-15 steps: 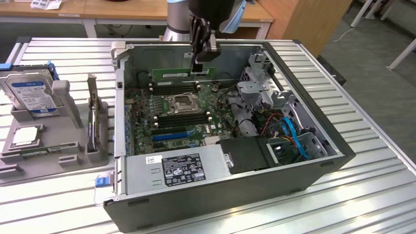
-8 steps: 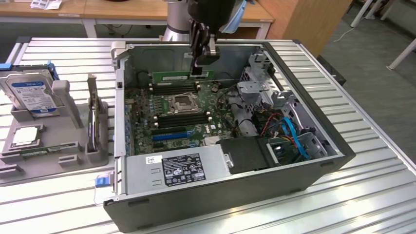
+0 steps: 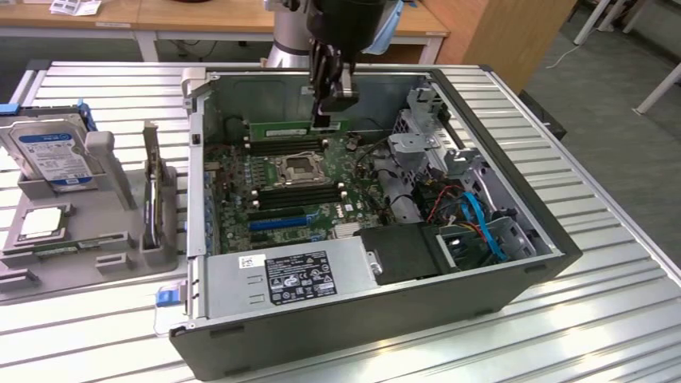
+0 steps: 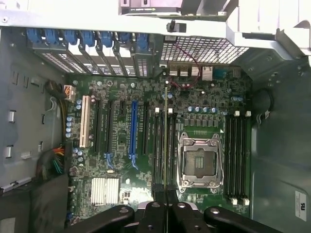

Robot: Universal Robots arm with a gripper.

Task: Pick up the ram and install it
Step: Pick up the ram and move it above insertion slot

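1. Where the surface [image 3: 596, 263] reaches the exterior view's left, a gray holder [image 3: 107, 219] carries a hard drive [image 3: 48, 152] upright and a CPU chip [image 3: 41, 223] flat.
2. Just beside the holder, the open case [image 3: 352, 319] lies on its side with the board [image 3: 319, 203] facing up.
3. The ram [image 3: 279, 126] is inside the case. It stands on edge over the near slots in front of the socket [image 3: 298, 167], its long side running across the view.
4. The tool [image 3: 325, 118] hangs from above, clamped on the ram toward its right end.
5. In the wrist view the ram [image 4: 166, 141] is edge-on, a thin line between the fingers of the tool [image 4: 166, 206]. It runs along the black slots [image 4: 158, 145] just beside the socket [image 4: 199, 160]. Cannot tell if it touches a slot or is seated.
6. At the case's right end in the exterior view, blue cables [image 3: 479, 219] curl near the metal drive cage [image 3: 426, 144].
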